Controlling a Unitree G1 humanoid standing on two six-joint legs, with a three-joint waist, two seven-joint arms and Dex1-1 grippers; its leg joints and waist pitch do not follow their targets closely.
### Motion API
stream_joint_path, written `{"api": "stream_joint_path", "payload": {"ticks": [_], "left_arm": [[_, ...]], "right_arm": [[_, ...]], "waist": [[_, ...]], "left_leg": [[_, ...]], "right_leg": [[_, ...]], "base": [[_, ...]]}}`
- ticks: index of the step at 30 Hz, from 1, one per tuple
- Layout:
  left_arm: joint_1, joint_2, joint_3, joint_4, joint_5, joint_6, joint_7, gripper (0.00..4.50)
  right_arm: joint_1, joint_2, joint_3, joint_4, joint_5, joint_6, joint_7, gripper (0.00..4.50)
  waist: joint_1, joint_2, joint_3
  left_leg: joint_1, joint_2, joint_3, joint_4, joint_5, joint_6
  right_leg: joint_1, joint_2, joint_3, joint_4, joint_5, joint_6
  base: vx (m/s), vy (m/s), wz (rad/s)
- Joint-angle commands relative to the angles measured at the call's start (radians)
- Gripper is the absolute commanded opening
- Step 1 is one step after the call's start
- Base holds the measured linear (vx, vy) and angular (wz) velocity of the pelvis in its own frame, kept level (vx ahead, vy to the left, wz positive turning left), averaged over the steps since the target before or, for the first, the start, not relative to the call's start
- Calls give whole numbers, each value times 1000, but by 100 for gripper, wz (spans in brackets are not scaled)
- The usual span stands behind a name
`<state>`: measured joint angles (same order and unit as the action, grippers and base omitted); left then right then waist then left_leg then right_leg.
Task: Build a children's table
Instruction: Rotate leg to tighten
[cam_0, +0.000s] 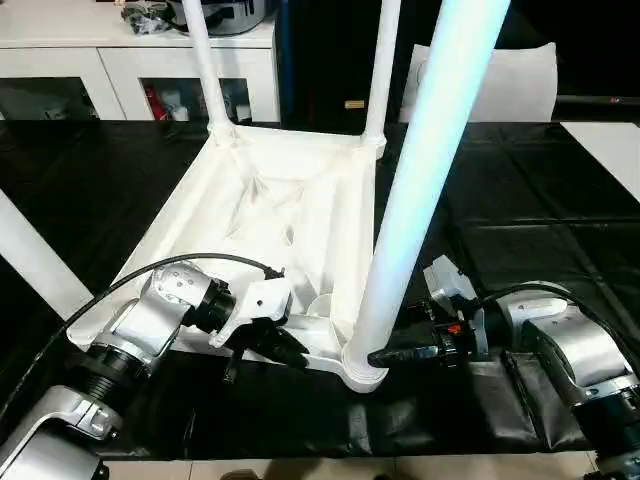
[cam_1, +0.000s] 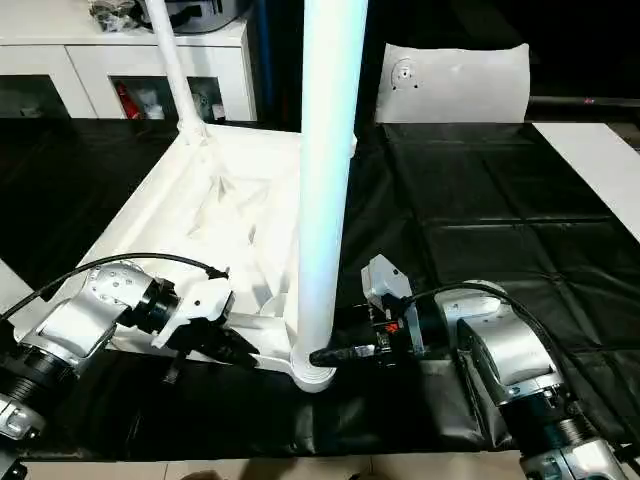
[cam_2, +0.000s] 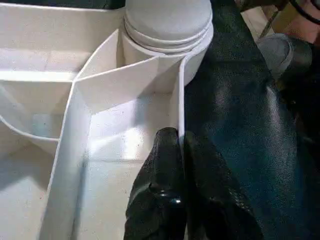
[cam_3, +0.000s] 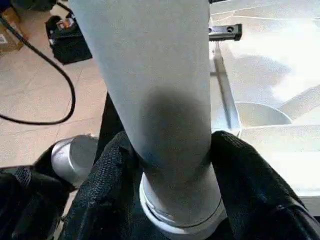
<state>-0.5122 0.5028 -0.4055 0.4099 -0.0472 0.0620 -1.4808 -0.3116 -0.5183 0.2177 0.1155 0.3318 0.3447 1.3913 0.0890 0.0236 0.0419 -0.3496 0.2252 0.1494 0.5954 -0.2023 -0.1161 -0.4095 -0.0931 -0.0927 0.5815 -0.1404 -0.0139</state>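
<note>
Nearest leg (cam_0: 420, 180) stands upright in the table top's (cam_0: 270, 200) front right corner socket, right gripper (cam_3: 172, 150) clamped on its base from the right. Black work surface (cam_0: 520, 210) has open room right of the top; its front edge runs just below the socket. Top lies upside down, ribs up, white, two more legs (cam_0: 205, 60) upright in the far corners. Left gripper (cam_2: 177, 165) is pinched shut on the top's front rim wall, left of the socket. White cabinet (cam_0: 120, 70) stands behind the top.
</note>
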Motion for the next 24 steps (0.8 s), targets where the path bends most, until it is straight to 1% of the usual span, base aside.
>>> {"api": "stream_joint_path", "payload": {"ticks": [1, 2, 4, 5, 6, 7, 8, 9, 10, 11, 12, 13, 14, 15, 16, 17, 18, 19, 20, 21, 22, 23, 24], "left_arm": [[-18, -29, 29, -20, -31, 26, 43, 0], [-16, -39, 37, -24, -34, 44, 65, 0], [-16, -46, 42, -26, -36, 57, 80, 0], [-14, -64, 51, -33, -35, 90, 120, 0], [-14, -85, 60, -42, -38, 122, 157, 0], [-15, -118, 71, -54, -37, 167, 212, 0], [-19, -175, 83, -70, -27, 236, 308, 0], [-21, -195, 86, -75, -20, 258, 342, 0], [-23, -213, 90, -78, -15, 276, 371, 0], [-28, -235, 97, -77, -10, 293, 408, 0], [-28, -235, 97, -77, -10, 293, 408, 0], [-33, -256, 103, -75, -4, 307, 442, 0], [-41, -292, 116, -70, 3, 333, 500, 0], [-48, -322, 126, -64, 12, 351, 552, 0], [-54, -343, 135, -61, 17, 365, 590, 0], [-56, -354, 142, -60, 21, 373, 614, 0], [-60, -369, 152, -59, 26, 384, 647, 0], [-66, -393, 170, -60, 38, 403, 700, 0], [-70, -417, 190, -64, 48, 425, 753, 0], [-72, -422, 193, -67, 53, 426, 766, 0], [-72, -422, 193, -67, 53, 426, 766, 0], [-72, -422, 191, -71, 54, 426, 767, 0], [-68, -419, 187, -79, 52, 427, 760, 0]], "right_arm": [[11, 28, 0, -62, 54, 31, -20, 193], [21, 37, -5, -77, 61, 44, -43, 193], [27, 43, -6, -87, 63, 52, -60, 193], [40, 62, -7, -104, 54, 65, -108, 193], [44, 90, -9, -105, 31, 66, -170, 193], [46, 135, -12, -99, -5, 70, -265, 193], [39, 214, -17, -76, -64, 77, -418, 193], [33, 242, -19, -64, -84, 79, -469, 193], [26, 266, -23, -55, -95, 85, -507, 193], [16, 296, -31, -44, -105, 96, -555, 193], [16, 296, -31, -44, -105, 96, -555, 193], [7, 325, -38, -35, -115, 110, -607, 193], [-9, 365, -44, -19, -137, 129, -685, 192], [-24, 400, -48, -5, -155, 152, -754, 192], [-36, 423, -50, 6, -167, 169, -802, 192], [-43, 436, -57, 14, -173, 181, -828, 192], [-52, 455, -66, 24, -182, 197, -864, 192], [-70, 493, -91, 46, -192, 220, -924, 192], [-86, 528, -115, 68, -195, 225, -971, 192], [-92, 539, -120, 76, -196, 216, -982, 192], [-92, 539, -120, 76, -196, 216, -982, 192], [-94, 540, -118, 76, -196, 210, -984, 247], [-92, 540, -115, 71, -192, 201, -978, 247]], "waist": [[-7, -6, -64], [-7, -2, -62], [-7, -3, -61], [-9, -3, -60], [-10, -3, -58], [-12, -1, -57], [-18, -3, -52], [-26, -5, -50], [-33, -5, -49], [-52, -6, -50], [-65, -5, -51], [-71, -5, -51], [-81, -2, -54], [-92, -4, -54], [-95, -4, -55], [-100, -3, -54], [-105, 1, -54], [-106, 1, -54], [-110, 1, -55], [-112, 2, -57], [-110, 2, -58], [-107, 2, -60], [-106, -3, -62]], "left_leg": [[-2, -1, 24, -73, -185, 56], [-1, -2, 24, -75, -192, 51], [0, -3, 22, -76, -211, 45], [-1, -4, 21, -77, -227, 42], [3, -5, 22, -78, -242, 37], [3, -4, 22, -78, -247, 30], [0, -8, 22, -78, -259, 18], [2, -16, 20, -75, -276, 0], [1, -20, 16, -74, -286, -7], [-6, -25, 11, -74, -300, -3], [-12, -25, 8, -75, -308, 5], [-10, -27, 8, -72, -316, 13], [-8, -29, 9, -69, -313, 22], [-8, -32, 9, -67, -310, 26], [-8, -32, 9, -66, -307, 27], [-5, -31, 10, -66, -305, 32], [-5, -31, 10, -66, -309, 36], [-6, -30, 9, -67, -310, 37], [-8, -28, 8, -70, -309, 36], [-11, -27, 6, -70, -303, 35], [-11, -26, 6, -71, -297, 37], [-13, -25, 7, -73, -280, 45], [-15, -20, 8, -75, -260, 50]], "right_leg": [[59, -34, 37, -59, -331, -181], [59, -33, 37, -64, -342, -175], [58, -33, 35, -65, -371, -166], [58, -33, 34, -68, -395, -158], [54, -33, 33, -74, -428, -146], [53, -33, 34, -73, -438, -142], [51, -32, 31, -79, -487, -122], [48, -33, 21, -90, -563, -91], [50, -33, 13, -95, -602, -71], [58, -33, 3, -104, -641, -35], [61, -32, -2, -110, -647, -14], [59, -31, -4, -115, -649, -9], [54, -30, -3, -117, -632, -16], [51, -28, -7, -117, -622, -29], [50, -26, -6, -116, -616, -32], [45, -26, -6, -117, -607, -43], [45, -23, -5, -117, -598, -47], [46, -24, -6, -116, -593, -49], [47, -24, -4, -114, -577, -53], [50, -26, -2, -109, -556, -61], [51, -26, -1, -109, -543, -63], [54, -27, 5, -104, -504, -73], [56, -27, 11, -95, -451, -90]], "base": [[0, 0, 0], [0, 0, 0], [0, 0, 0], [0, 0, 0], [0, 0, 0], [0, 0, 0], [0, 0, 0], [0, 0, 0], [0, 0, 0], [-35, 20, -18], [-35, 20, -18], [0, 0, 0], [0, 0, 0], [0, 0, 0], [0, 0, 0], [0, 0, 0], [0, 0, 0], [0, 0, 0], [0, 0, 0], [0, 0, 0], [0, 0, 0], [0, 0, 0], [0, 0, 0]]}}
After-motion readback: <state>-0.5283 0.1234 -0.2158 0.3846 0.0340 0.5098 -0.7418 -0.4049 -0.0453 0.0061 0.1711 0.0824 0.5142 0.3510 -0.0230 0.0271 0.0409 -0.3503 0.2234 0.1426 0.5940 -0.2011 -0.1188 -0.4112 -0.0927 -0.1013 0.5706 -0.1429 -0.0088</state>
